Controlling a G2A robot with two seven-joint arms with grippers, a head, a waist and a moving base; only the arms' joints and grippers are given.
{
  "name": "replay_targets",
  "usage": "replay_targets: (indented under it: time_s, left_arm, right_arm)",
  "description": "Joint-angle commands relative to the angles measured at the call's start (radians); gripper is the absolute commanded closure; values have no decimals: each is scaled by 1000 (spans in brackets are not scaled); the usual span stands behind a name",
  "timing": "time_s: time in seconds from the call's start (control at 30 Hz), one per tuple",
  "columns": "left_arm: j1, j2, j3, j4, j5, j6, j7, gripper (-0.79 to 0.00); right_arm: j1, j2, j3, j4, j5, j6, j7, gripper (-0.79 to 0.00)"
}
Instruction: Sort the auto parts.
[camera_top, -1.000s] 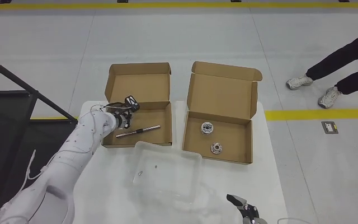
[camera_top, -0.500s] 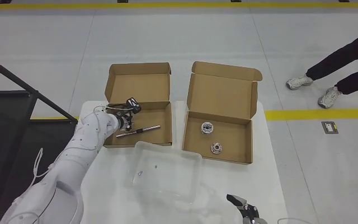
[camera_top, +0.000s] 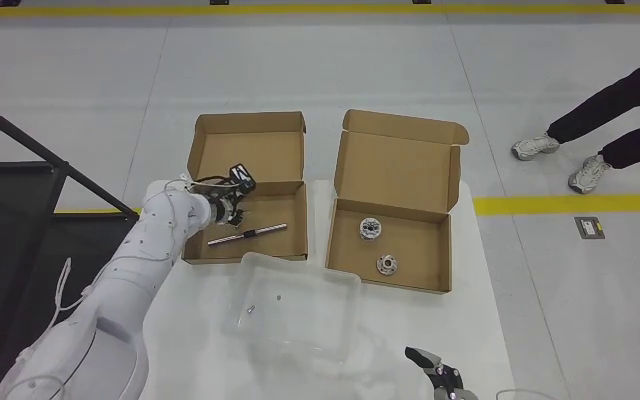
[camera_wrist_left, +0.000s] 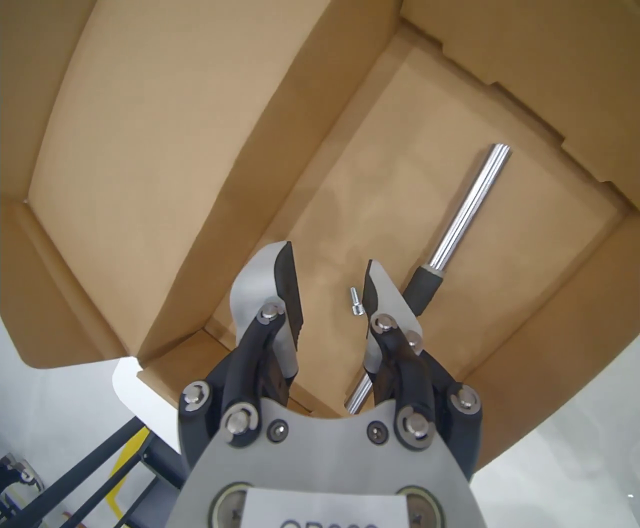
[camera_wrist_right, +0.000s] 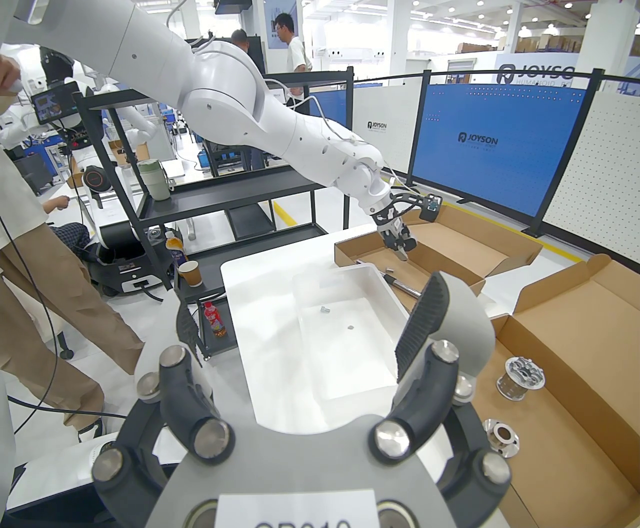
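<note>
Two open boxes serve as sorting bins. The left box (camera_top: 250, 150) takes slender parts, with a rod (camera_top: 247, 235) lying slantwise on its floor. The right box (camera_top: 420, 250) takes round ones, two hubs (camera_top: 371, 228) lying apart. The tray (camera_top: 300, 310) in front looks like the supply, with two tiny parts in it. The left gripper (camera_wrist_left: 327, 260) hangs over the left box, jaws narrowly parted and empty, above a bolt (camera_wrist_left: 355, 302) lying beside the rod's dark middle. The right gripper (camera_wrist_right: 312, 295) sits well to the right of the tray, jaws wide. The floor is grey with yellow lines and the table (camera_top: 475, 330) is white.
</note>
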Motion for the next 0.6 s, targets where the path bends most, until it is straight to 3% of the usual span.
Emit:
replay_targets:
  time_s: [0.0, 0.13, 0.23, 0.47, 0.57]
  left_arm:
    - [6, 8, -2, -19, 10, -23, 15, -351]
    - [14, 33, -22, -60, 0, -117, 51, -369]
    - [26, 59, -38, -104, 16, -128, 74, -388]
    - [83, 142, -107, -264, 26, -220, 81, -483]
    - [127, 186, -153, -381, 28, -262, 53, -613]
  right_arm:
    - [0, 0, 0, 0, 0, 0, 0, -785]
    - [0, 0, 0, 0, 0, 0, 0, -785]
    - [0, 0, 0, 0, 0, 0, 0, -785]
    - [0, 0, 0, 0, 0, 0, 0, -785]
    - [0, 0, 0, 0, 0, 0, 0, -785]
